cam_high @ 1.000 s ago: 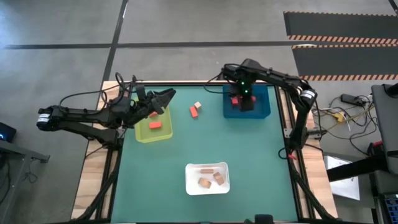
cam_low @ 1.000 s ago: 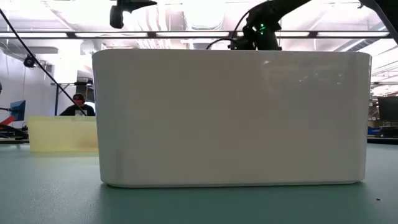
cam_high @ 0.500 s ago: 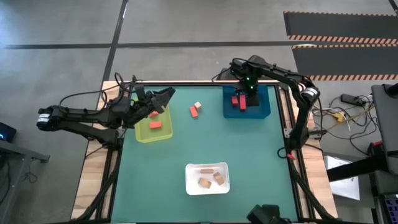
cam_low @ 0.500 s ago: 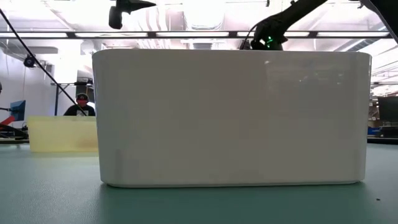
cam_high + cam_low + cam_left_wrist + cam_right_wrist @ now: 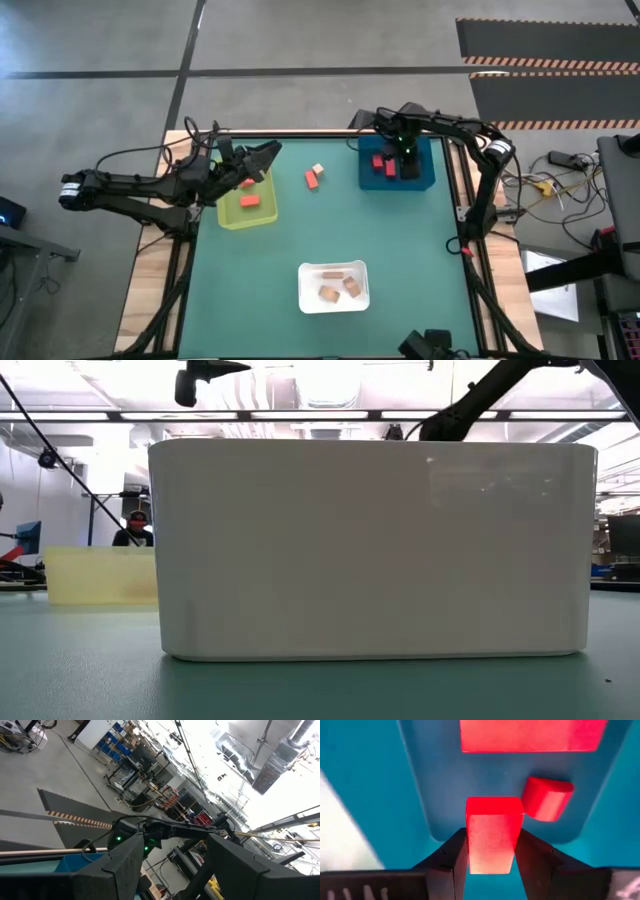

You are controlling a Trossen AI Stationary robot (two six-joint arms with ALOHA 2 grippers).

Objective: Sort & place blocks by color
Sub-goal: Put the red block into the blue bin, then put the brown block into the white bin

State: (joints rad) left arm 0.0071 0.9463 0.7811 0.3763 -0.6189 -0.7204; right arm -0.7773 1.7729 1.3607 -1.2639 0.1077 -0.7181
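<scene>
My right gripper [image 5: 405, 163] hangs over the blue tray [image 5: 425, 180], shut on a red block [image 5: 492, 832]. Two more red blocks lie on the blue tray's floor [image 5: 530, 735] [image 5: 547, 797]. My left gripper [image 5: 265, 158] hovers open over the far right corner of the yellow-green tray [image 5: 232, 217], which holds two orange-red blocks [image 5: 250, 201]. A red block [image 5: 312, 180] and a tan block [image 5: 318, 169] lie on the green table between the trays. The white tray [image 5: 306, 290] near the front edge holds three tan blocks [image 5: 330, 292]. My right gripper pinches the red block by its two long side faces [image 5: 475, 845], one finger on each. The fingers come from above, pointing down into the blue tray and lying along the block. Whether the block's lower end touches the tray floor, I cannot tell.
The white tray's wall [image 5: 370, 550] fills most of the low view, with the yellow-green tray [image 5: 100, 575] behind it on the left. A person [image 5: 130, 530] sits beyond the table. Bare green mat lies between the three trays.
My right gripper has shifted a little toward the table's right edge above the blue tray, and its arm has come down in the low view. My left arm has kept still.
</scene>
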